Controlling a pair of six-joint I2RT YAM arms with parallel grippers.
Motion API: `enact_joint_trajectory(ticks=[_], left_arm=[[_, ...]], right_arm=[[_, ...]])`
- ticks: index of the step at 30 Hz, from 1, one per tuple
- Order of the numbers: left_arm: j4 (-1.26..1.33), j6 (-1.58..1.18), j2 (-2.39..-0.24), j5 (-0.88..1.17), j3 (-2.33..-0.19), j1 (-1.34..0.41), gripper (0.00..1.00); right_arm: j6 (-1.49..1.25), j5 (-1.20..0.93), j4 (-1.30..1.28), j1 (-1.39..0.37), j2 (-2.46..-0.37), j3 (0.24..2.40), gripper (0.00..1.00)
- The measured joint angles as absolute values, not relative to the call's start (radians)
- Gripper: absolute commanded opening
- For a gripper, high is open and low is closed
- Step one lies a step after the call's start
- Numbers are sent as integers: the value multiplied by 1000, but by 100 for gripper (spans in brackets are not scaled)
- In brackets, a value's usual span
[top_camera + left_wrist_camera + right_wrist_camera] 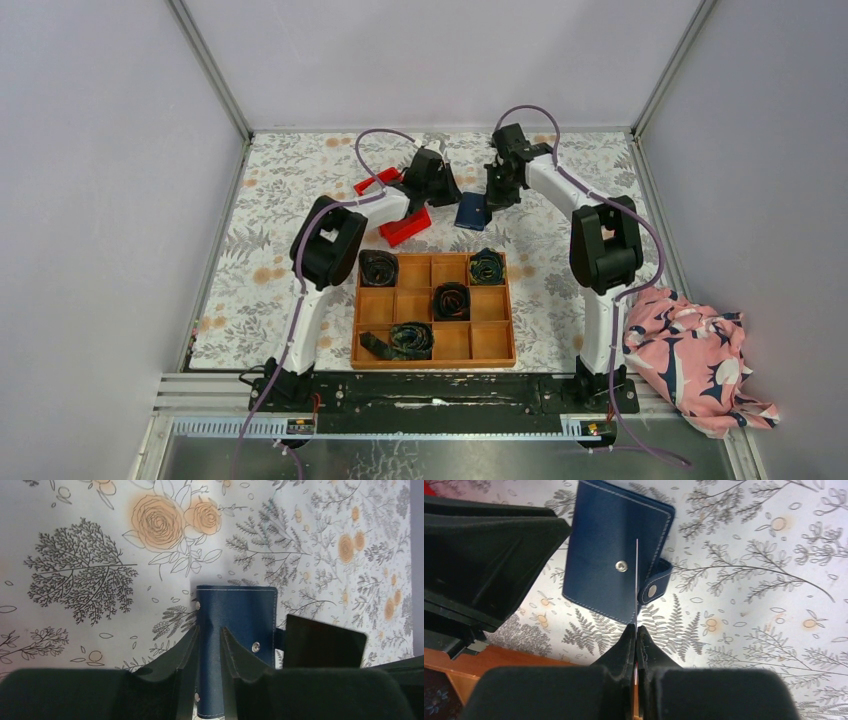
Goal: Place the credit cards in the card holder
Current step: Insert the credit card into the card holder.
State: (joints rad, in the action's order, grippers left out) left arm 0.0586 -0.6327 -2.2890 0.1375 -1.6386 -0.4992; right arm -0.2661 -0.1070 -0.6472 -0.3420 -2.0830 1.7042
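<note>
Our left pincer (210, 630) sits over the left edge of the card holder (247, 617). Its fingers (186, 652) are a narrow gap apart, with blue leather showing between them. We cannot tell whether they truly bite or only press.

The card holder lies on the flowered surface (75, 530) between the two arms, folded, with its snap tab (654, 587) undone. Just to its right, our right pincer (636, 632) is clenched on a credit card (636, 580), held edge-on above the holder's face.

We judge the step in hand to be bringing this card to a pocket. To do it well, we would first get the cover open and pinned from the left. Then we would tilt the card flat, line its short edge up with the pocket mouth, and slide it in slowly so the holder does not skid. We do not see a second card.
</note>
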Motion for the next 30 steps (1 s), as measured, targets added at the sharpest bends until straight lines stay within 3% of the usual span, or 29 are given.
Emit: enact_joint_trajectory(ticks=[15,30], left_arm=[[44,-629,-2316,131,-1642,-503,25],[60,-634,-2316,108,-1626,-503,24]], right_arm=[[-268,-100,-641,-279,-2083,1698,0],[-329,-252,-538,-213,-2101,1617,0]])
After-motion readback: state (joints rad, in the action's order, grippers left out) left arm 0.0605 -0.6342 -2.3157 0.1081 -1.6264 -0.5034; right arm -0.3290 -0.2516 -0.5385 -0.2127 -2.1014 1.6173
